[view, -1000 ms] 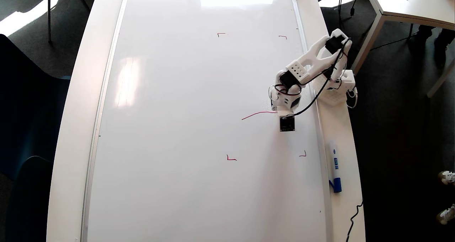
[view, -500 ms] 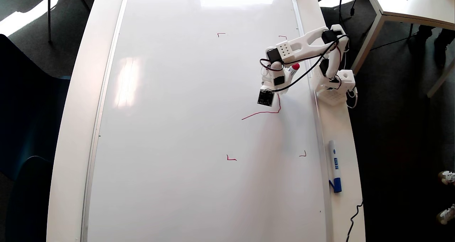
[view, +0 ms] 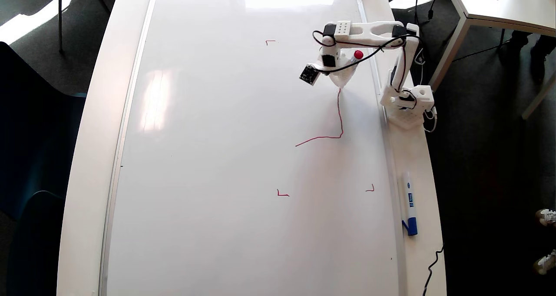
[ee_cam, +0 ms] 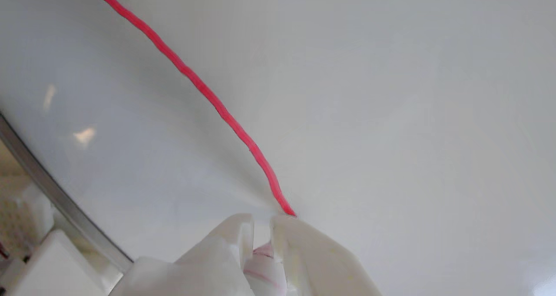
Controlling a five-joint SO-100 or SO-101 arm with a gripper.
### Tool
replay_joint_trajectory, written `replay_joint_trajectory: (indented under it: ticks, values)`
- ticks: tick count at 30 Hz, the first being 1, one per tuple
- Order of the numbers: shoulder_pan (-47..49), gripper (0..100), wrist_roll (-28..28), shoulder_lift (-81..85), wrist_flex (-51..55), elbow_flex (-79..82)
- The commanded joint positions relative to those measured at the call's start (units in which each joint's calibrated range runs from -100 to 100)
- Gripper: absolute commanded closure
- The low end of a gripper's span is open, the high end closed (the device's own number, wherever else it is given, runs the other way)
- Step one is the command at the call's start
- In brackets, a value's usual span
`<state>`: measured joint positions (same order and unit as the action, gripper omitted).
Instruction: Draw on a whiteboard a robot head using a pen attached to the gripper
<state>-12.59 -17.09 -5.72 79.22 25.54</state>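
Moved up the whiteboard [view: 243, 157] since half a sec ago, gripper [view: 340, 86] now near the top-right corner mark [view: 345, 45] w/ jaws clamped on the pen [view: 355, 58], tip touching the board in wrist view. Red line [view: 339, 113] of the robot head longer now, running up from the bend; only an L-ish stroke so far. Blue-capped marker [view: 408, 202] unmoved on the table edge.

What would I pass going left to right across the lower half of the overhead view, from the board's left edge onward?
The whiteboard frame's left edge, then the lower-left red corner mark, then the lower-right red corner mark, then the blue-capped marker lying on the table beside the board.
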Motion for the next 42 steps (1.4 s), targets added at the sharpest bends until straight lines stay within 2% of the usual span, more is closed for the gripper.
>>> replay_joint_trajectory:
  ticks: [1,8,25,33,42]
  values:
    - [-6.08,99,2.13,-0.19,-0.07,-2.98]
    - [-10.2,99,4.33,-0.19,-0.68,-8.24]
    - [-18.38,99,5.24,-0.78,-2.51,-9.88]
    - [-16.17,99,5.19,-1.2,-8.33,-11.33]
    - [-9.25,99,4.81,-6.23,-14.84,-13.05]
